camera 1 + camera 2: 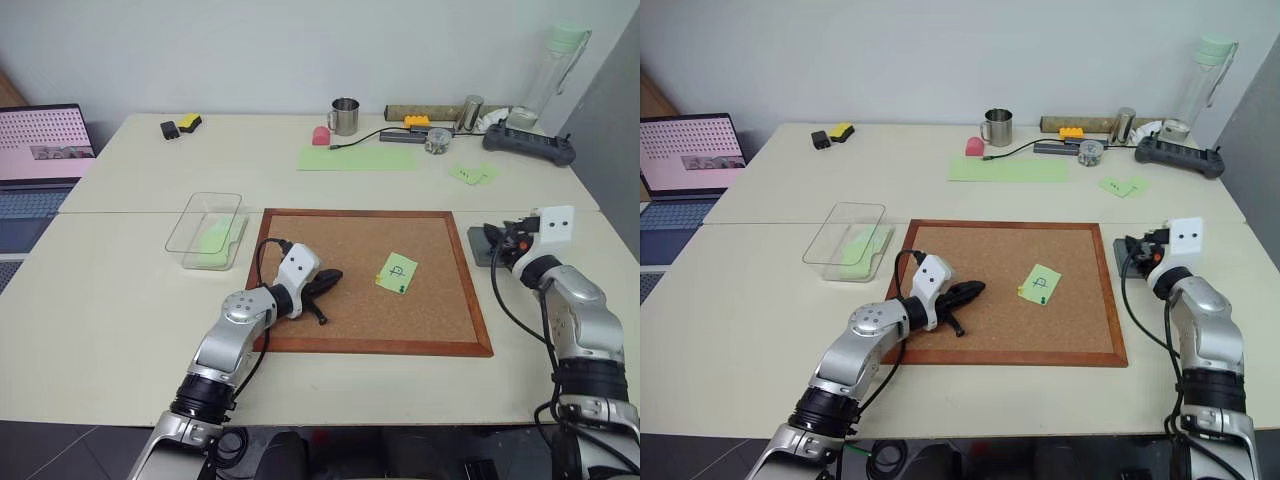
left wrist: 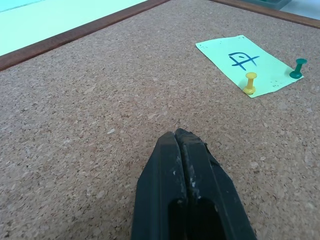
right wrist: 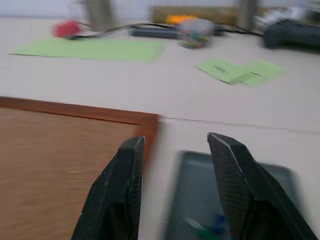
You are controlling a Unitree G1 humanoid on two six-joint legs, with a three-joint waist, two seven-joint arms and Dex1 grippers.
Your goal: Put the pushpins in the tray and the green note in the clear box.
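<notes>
On the cork board [image 1: 330, 260], two pushpins hold the green note [image 1: 397, 272].
Right gripper [image 3: 175, 150] at 3 o'clock over the tray [image 1: 482, 245], jaws part-open — left gripper [image 2: 187, 145] shut, empty; pulling the note first could tear it.

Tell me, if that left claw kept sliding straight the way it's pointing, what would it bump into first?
Probably the cork board itself. The left gripper, fingers shut, points low across bare cork, left of the green note; the yellow pushpin at its near edge lies off to the right, though depth is hard to judge.
</notes>
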